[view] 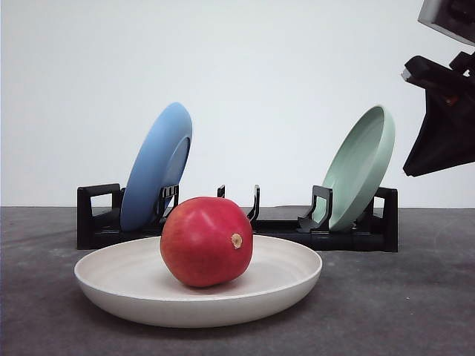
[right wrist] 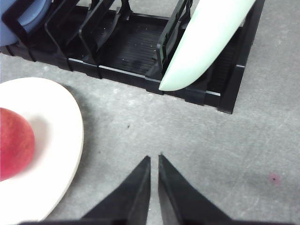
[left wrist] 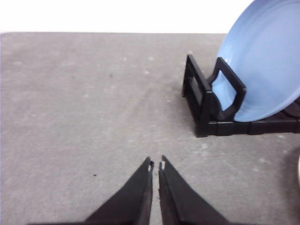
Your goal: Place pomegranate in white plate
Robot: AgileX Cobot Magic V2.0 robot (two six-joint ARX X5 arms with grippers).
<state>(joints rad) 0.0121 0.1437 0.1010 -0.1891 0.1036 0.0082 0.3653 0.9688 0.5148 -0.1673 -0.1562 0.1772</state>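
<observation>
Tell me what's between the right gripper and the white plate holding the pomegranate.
Nothing: in the right wrist view, only bare grey table separates the right gripper from the white plate holding the pomegranate.

Plain white wall (view: 237, 74) behind a grey, mottled, perhaps felt-covered tabletop (view: 401, 304), under soft, even light.

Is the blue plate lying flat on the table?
No, the blue plate stands tilted on edge in the black rack, behind the white plate.

Glossy red pomegranate (view: 206, 241) with tan nub, off-white plate (view: 133, 285), blue plate (view: 156, 167), pale green plate (view: 361, 167), black rack (view: 349, 236), grey table (view: 393, 311)
</observation>
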